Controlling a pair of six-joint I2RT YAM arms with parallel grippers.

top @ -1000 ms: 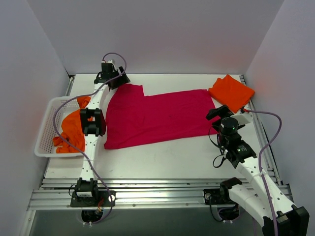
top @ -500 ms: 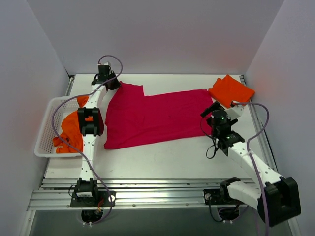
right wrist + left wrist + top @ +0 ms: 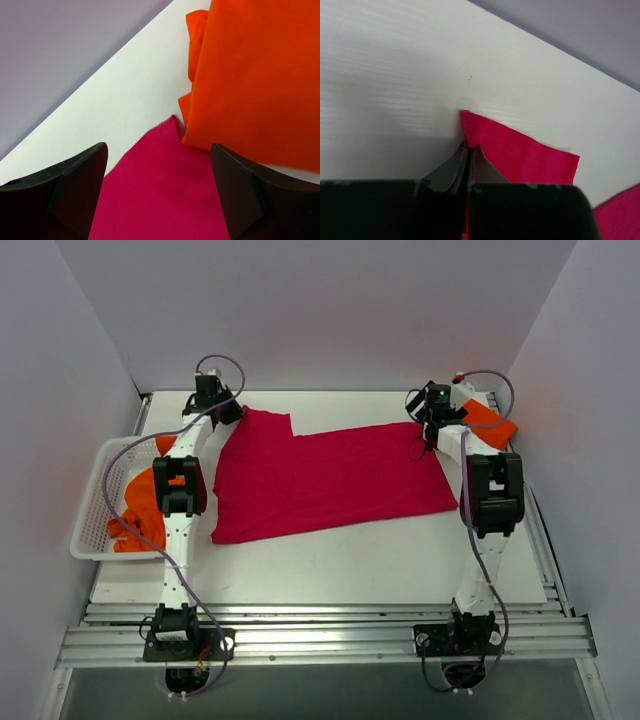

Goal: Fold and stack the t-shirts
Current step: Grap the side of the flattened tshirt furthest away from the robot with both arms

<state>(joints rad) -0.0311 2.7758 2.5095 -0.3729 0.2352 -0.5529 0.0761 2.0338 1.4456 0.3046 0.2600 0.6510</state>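
The crimson t-shirt [image 3: 330, 480] lies spread flat across the middle of the table. My left gripper [image 3: 222, 410] is at its far left corner. In the left wrist view the left gripper [image 3: 470, 147] is shut, with the tip of the crimson cloth [image 3: 520, 155] pinched between its jaws. My right gripper [image 3: 430, 428] hovers over the shirt's far right corner. In the right wrist view the right gripper [image 3: 159, 150] stands open, with crimson cloth [image 3: 160, 200] below the gap. A folded orange t-shirt [image 3: 250, 75] overlaps that corner and also shows at the far right of the table [image 3: 488, 422].
A white mesh basket [image 3: 90, 510] stands at the table's left edge with a crumpled orange shirt [image 3: 145, 500] in it. Grey walls close off the back and both sides. A metal rail [image 3: 320, 635] runs along the near edge.
The left gripper has shut on the crimson shirt's far left corner. The right arm has swung from the near right of the table out to the shirt's far right corner.
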